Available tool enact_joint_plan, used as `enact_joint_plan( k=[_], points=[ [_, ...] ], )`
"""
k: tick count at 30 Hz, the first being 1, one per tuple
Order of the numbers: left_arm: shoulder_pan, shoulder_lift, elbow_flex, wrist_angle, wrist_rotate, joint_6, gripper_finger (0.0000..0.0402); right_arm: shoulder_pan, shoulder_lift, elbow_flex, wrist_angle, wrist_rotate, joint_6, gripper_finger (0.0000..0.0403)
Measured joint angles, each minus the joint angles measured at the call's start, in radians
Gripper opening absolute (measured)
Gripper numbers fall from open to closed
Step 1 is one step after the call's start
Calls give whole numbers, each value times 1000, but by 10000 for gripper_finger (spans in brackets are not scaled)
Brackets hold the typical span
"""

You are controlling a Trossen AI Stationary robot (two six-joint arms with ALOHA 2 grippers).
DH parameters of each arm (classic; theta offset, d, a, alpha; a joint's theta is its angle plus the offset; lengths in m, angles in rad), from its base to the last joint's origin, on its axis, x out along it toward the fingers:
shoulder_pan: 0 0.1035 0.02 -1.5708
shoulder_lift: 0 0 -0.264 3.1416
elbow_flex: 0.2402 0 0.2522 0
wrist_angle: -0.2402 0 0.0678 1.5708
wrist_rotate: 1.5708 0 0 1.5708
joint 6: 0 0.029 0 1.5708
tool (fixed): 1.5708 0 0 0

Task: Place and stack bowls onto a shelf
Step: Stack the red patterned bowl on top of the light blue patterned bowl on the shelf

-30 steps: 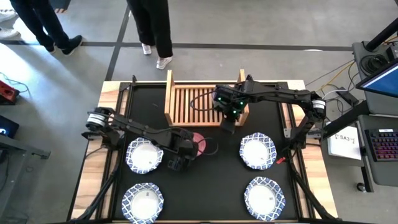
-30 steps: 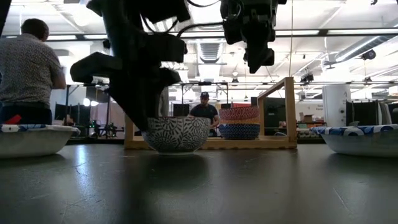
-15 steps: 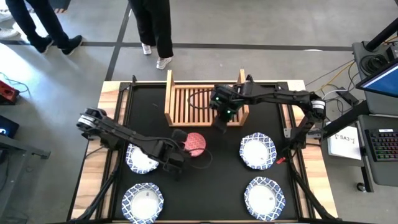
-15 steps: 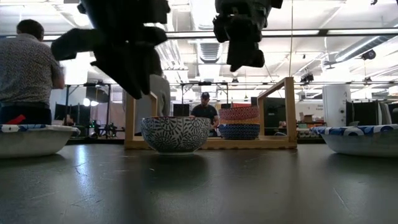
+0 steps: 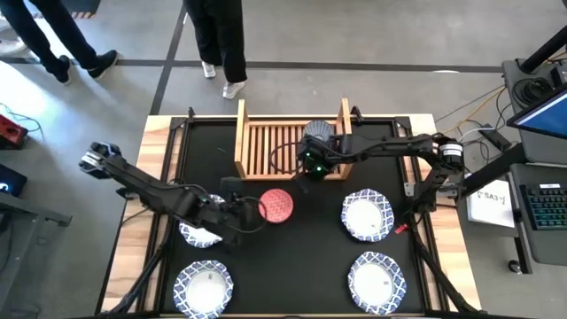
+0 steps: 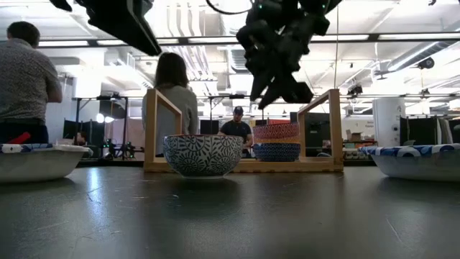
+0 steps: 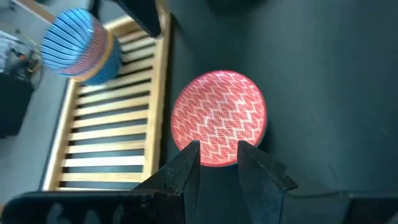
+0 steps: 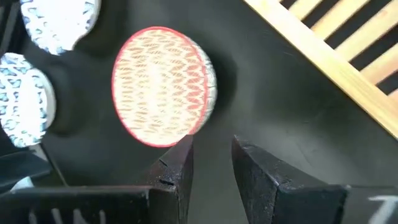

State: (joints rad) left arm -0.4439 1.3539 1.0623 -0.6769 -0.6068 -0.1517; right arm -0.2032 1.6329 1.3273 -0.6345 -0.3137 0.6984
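Note:
A red-lined bowl [image 5: 276,206] with a black-and-white patterned outside [image 6: 203,155] stands on its base on the black table, in front of the wooden shelf [image 5: 266,151]. A stack of small bowls [image 7: 78,46] sits on the shelf's right half [image 6: 277,142]. My left gripper [image 5: 244,213] hovers open just left of the red bowl [image 7: 219,118], raised above it. My right gripper [image 5: 303,173] hangs open above the shelf's front edge, slanting down toward the red bowl [image 8: 163,84]. Neither gripper has anything between its fingers.
Two white blue-rimmed bowls [image 5: 368,215] [image 5: 376,282] stand on the table's right half. One [image 5: 205,285] is at the near left, and another [image 5: 197,234] is partly under my left arm. People stand beyond the far edge.
My left gripper has risen from the red bowl's left rim and drawn back toward the table's left edge, turning as it went; the bowl stays on the table. My right gripper has rolled, sunk and shifted from over the shelf toward the bowl.

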Motion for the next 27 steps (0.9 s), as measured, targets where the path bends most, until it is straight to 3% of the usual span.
enact_joint_plan(
  k=[7,23,27],
  points=[
    [-12,-76,-18,4,-14,-57,89,11,28,-59,44,47,42,98],
    [-56,-86,-17,4,-14,-119,89,89,136,-26,121,87,24,98],
    [-69,-96,-17,-2,-13,-119,89,109,136,-23,132,158,29,98]
  ],
)
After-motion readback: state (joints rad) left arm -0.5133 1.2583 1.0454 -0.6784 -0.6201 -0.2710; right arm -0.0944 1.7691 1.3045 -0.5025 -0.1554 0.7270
